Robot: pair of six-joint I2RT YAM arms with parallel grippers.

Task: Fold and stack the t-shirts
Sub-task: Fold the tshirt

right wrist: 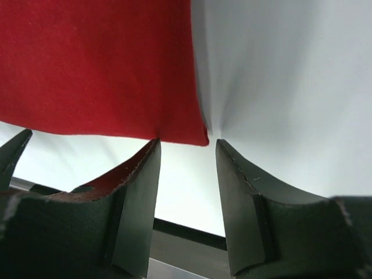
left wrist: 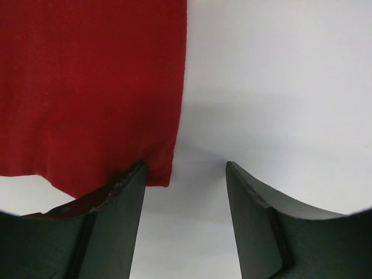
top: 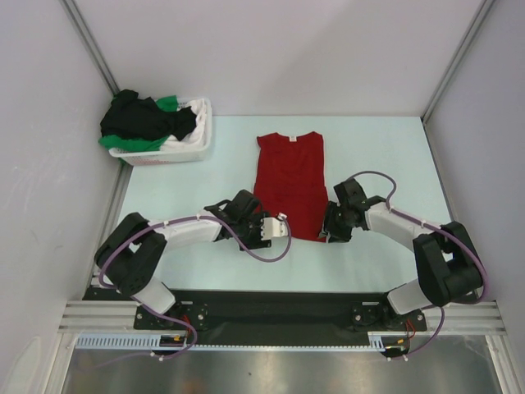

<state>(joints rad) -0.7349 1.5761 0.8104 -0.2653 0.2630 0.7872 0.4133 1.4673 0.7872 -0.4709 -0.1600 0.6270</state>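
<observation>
Gripping the two hem corners looks like the step in hand. Bright red cloth t-shirt (top: 289,185) lies flat mid pale mint counter (top: 205,193), collar far, hem near. Sleeves seem tucked in, since it reads as a narrow strip.

Left tool (top: 267,223) is at the near left hem corner and right tool (top: 331,228) at the near right one. Both are spread and pinching nothing.

- **Left wrist view:** one finger (left wrist: 119,195) touches or overlaps the cloth corner. The gap and the other finger are over bare counter, so this side is off-centre.
- **Right wrist view:** the corner sits just ahead of the gap, by the tip of one finger (right wrist: 145,174), so it is close to lined up.

How to do it well, my judgement:
- Nudge the left tool toward the cloth so the corner sits between its fingers.
- Ease the right tool forward a touch.
- Go low enough that one finger slides under the hem and catches every layer, not just the top one.
- Close both tools together.
- Lift only a little, then carry the hem toward the collar at matched pace, so the fold line stays square and the cloth stays taut across.

Risks are the left side closing on nothing, or a one-sided grab skewing the shirt.

Black and green cloth tees (top: 135,119) are heaped in the white plastic laundry basket (top: 197,146) at the far left, well apart from the shirt and not yet folded.
</observation>
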